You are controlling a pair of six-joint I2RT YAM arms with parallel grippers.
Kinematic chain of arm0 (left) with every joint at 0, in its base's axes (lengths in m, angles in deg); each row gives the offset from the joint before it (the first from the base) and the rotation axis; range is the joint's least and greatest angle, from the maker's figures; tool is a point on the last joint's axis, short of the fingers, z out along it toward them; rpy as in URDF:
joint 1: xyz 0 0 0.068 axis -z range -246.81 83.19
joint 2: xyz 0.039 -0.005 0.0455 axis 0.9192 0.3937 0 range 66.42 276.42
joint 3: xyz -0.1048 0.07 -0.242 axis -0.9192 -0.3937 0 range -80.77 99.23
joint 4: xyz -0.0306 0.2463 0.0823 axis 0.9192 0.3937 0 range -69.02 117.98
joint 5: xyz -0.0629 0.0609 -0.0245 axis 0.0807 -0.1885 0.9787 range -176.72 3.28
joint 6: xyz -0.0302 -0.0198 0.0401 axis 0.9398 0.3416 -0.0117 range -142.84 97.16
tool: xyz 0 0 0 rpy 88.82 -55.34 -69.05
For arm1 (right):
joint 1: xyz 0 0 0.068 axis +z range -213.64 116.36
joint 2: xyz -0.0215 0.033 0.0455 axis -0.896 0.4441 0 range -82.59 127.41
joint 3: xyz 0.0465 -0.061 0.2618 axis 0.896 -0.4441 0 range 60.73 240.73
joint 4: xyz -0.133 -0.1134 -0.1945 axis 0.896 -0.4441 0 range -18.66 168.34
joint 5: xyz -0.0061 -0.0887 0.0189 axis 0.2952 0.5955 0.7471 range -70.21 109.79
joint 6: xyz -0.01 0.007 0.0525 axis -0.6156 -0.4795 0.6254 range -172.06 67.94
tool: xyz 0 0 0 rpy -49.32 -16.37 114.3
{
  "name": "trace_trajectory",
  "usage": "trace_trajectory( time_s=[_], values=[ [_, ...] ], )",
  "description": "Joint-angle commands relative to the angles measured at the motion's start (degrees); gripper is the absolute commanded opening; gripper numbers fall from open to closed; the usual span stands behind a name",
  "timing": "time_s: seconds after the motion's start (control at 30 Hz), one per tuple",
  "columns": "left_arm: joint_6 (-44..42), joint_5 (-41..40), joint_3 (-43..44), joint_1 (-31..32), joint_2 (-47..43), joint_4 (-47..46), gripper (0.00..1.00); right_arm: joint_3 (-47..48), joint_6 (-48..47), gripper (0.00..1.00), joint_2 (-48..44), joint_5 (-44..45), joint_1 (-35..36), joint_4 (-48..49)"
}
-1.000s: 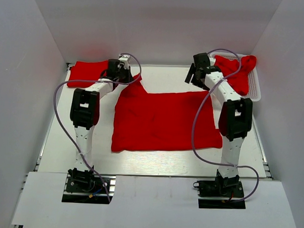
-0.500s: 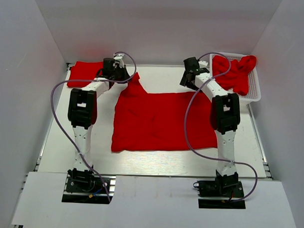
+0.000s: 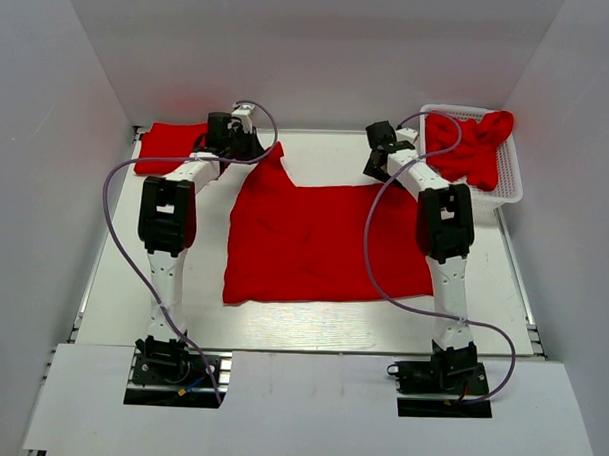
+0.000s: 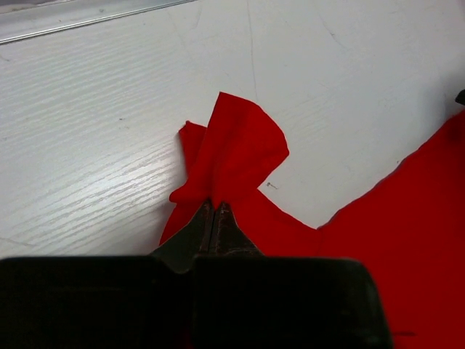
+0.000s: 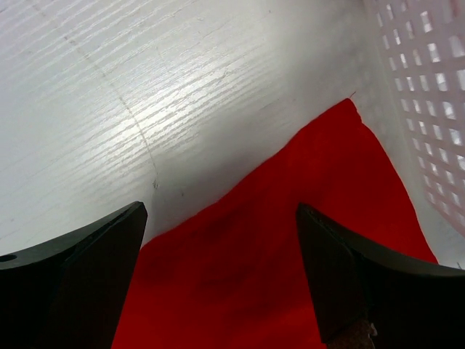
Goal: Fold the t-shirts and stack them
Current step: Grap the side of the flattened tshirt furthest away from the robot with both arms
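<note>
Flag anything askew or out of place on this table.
The spread t-shirt has its far left corner bunched into a peak, pinched in the shut left gripper, so it lies uneven. A crumpled t-shirt overhangs the rim of the white basket at far right.

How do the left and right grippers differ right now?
The left gripper is shut, while the right gripper is open. The left pinches a bunched corner of the spread t-shirt; the right holds nothing, poised over its other far corner. Both are at the t-shirt's far edge.
</note>
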Motion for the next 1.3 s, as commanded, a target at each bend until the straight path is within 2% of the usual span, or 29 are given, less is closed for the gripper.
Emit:
trace_trajectory(
  time_s=[0.0,0.33,0.47,0.57,0.67,0.7,0.77,0.83,0.9,1.0,1.13,1.27],
  values=[
    [-1.8,3.1,2.4,-0.5,0.2,0.0,0.00,3.1,1.6,0.89,2.5,2.9,-0.4,1.6],
    [-3.6,5.1,2.4,-0.5,0.2,-0.5,0.00,3.6,3.0,0.84,4.8,1.9,-0.8,1.8],
    [-4.2,5.1,2.4,-0.5,-0.3,-0.5,0.00,2.3,2.8,0.67,4.2,1.6,-0.8,1.8],
    [-4.7,9.3,1.2,-0.5,-0.3,-3.3,0.00,0.9,2.9,0.62,3.0,1.5,-0.9,2.0],
    [-6.0,15.0,1.2,-0.5,-0.3,-3.8,0.00,-2.1,2.9,0.53,0.5,0.5,-0.8,3.1],
    [-6.7,17.2,0.6,-0.5,-0.3,-4.4,0.00,-2.5,2.4,0.45,0.1,0.5,-0.8,3.9],
    [-7.2,19.6,-0.3,-0.5,-1.4,-6.6,0.00,-4.0,2.3,0.38,-1.3,0.7,-0.8,4.5],
    [-7.8,19.6,-1.6,-0.5,-2.0,-6.6,0.00,-4.7,1.8,0.24,-1.7,0.5,-0.8,4.6],
    [-7.8,18.9,-1.6,-0.5,-2.5,-6.6,0.00,-4.7,1.3,0.19,-2.7,0.4,-0.8,4.7],
    [-7.8,17.9,-2.3,-0.5,-3.3,-6.0,0.00,-5.4,0.8,0.00,-3.8,0.3,-0.7,4.6],
    [-7.8,14.5,-5.8,-0.5,-6.0,-6.0,0.00,-7.2,0.7,0.00,-5.3,1.0,-0.6,4.5],
    [-7.3,14.5,-10.9,-0.5,-10.3,-8.1,0.00,-10.0,0.7,0.00,-9.2,1.5,-0.4,4.5]
  ],
)
